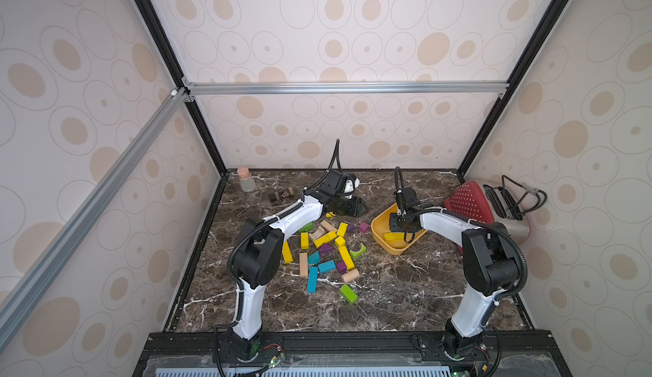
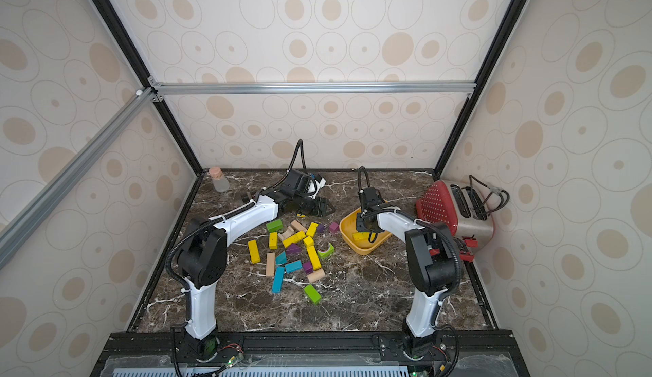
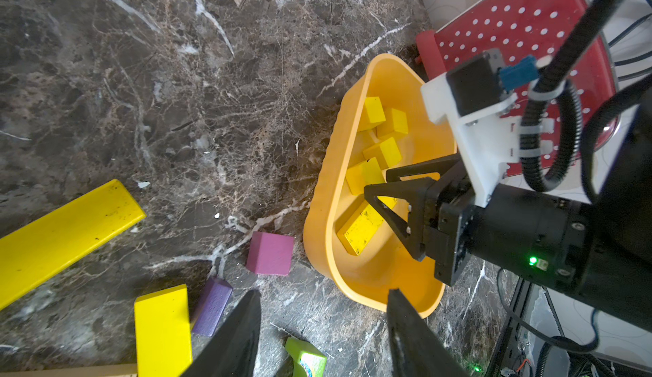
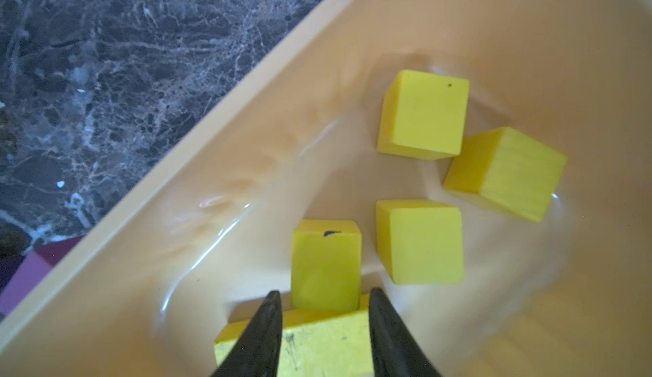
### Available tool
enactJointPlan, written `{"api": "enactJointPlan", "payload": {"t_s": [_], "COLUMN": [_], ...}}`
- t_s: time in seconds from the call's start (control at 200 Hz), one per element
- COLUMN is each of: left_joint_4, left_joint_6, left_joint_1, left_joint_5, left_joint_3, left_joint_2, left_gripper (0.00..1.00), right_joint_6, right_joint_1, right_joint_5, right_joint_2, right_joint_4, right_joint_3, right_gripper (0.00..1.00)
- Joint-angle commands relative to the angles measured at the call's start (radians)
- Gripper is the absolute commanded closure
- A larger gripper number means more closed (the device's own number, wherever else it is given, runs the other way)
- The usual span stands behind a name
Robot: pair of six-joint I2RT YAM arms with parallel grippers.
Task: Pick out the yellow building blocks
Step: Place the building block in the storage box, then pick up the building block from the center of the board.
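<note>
Some yellow blocks are in the bowl, more wait on the table.
The yellow building blocks (image 4: 421, 114) look light, hard and smooth, so pinch each across its thin sides. The right gripper (image 4: 324, 290) hangs a little open over the orange bowl (image 1: 378, 232), holding nothing. The left gripper (image 3: 323, 291) is open and empty above the table (image 1: 405, 297).

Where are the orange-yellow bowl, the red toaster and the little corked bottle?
orange-yellow bowl (image 3: 317, 209): left wrist view, on its outer wall.
red toaster (image 1: 469, 198): in a top view, on its dotted red side.
corked bottle (image 2: 221, 184): in a top view, on its glass body.
</note>
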State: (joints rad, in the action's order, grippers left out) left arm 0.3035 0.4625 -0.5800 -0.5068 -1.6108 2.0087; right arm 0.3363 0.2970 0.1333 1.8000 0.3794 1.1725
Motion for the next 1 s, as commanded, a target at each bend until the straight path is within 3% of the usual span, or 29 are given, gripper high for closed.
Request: {"api": "enactJointPlan", "payload": {"t_s": [0.0,0.305,0.992], "left_joint_4": [0.026,0.048,0.102], "left_joint_6": [-0.022,-0.037,-0.069], "left_joint_1": [-0.005,-0.003,-0.002], "left_joint_5": [0.007,0.039,0.078], "left_joint_3": [-0.009,0.051,0.065], "left_joint_2": [-0.021,-0.058,-0.105], "left_gripper": [0.43,0.43,0.43], "right_joint_6": [0.012,-0.005,0.001], "right_joint_1": [0.001,0.048,0.155], "right_joint_5": [0.002,0.032,0.049], "right_joint_2": [-0.056,-0.144,-0.194], "right_joint_4": [-0.007,-0.069,-0.069], "right_joint_3": [-0.024,-0.074,-0.061], "right_gripper": [0.58,0.58,0.58]}}
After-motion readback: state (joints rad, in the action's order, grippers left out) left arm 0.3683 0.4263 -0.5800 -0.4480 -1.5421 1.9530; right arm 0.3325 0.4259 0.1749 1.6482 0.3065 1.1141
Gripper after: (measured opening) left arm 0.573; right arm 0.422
